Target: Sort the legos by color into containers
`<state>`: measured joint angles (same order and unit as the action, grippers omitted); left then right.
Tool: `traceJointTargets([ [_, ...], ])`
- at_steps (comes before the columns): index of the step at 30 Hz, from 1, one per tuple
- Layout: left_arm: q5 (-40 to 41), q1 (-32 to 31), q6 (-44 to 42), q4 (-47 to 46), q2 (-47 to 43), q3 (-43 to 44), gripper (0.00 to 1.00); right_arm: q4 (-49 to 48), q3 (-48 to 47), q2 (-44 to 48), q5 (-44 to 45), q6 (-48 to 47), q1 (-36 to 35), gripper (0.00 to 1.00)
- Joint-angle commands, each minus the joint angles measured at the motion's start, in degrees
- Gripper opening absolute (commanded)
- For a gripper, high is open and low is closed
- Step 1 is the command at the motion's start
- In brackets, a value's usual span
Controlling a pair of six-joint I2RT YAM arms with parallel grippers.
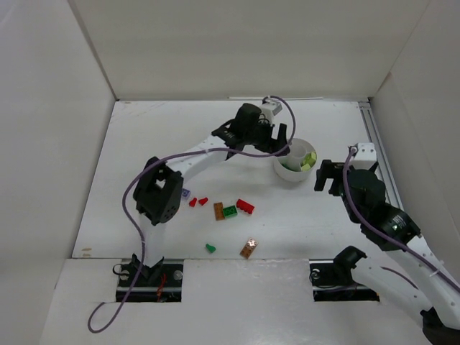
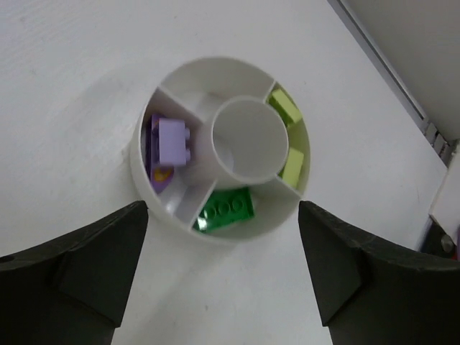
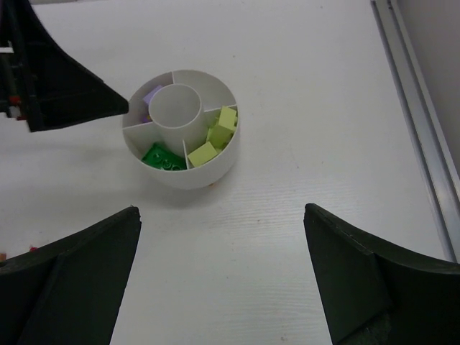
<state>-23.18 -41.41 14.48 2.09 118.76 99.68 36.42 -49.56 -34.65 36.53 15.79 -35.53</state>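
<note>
Dish in the middle of the left wrist frame holds a purple lego, green lego and yellow legos, each apart. Left pincer and right pincer gape wide, empty. Loose legos, lower middle of the top frame, wait on the worktop.

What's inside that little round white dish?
The dish holds purple bricks in one wedge, a green brick in the next, pale yellow bricks in a third. The fourth wedge and the hub look empty. Whatever lies beneath the top purple one is mostly covered.
</note>
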Motion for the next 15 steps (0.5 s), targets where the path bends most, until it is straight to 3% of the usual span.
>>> traceJointTargets([
  [1,-0.99,2.38,2.04,-4.45,-16.66,-9.73,0.84,-5.21,-1.94,-3.21,-7.16,-6.80,0.37,1.00],
  [3,6.54,3.78,5.71,-6.12,-23.98,-21.81,1.00,-6.97,-1.94,-6.02,-13.75,-9.45,0.37,1.00],
  [6,21.91,3.79,11.95,-3.25,-39.88,-32.32,1.00,-12.06,-1.94,-13.05,-23.57,-13.85,-0.94,1.00],
  [9,33.24,4.41,22.41,7.55,-54.91,-42.09,1.00,-19.88,-2.56,-21.57,-28.78,-17.54,-5.76,1.00],
  [15,40.14,4.41,38.77,28.74,-82.75,-53.00,1.00,-31.48,-11.95,-45.00,-31.17,-27.55,-18.42,1.00],
])
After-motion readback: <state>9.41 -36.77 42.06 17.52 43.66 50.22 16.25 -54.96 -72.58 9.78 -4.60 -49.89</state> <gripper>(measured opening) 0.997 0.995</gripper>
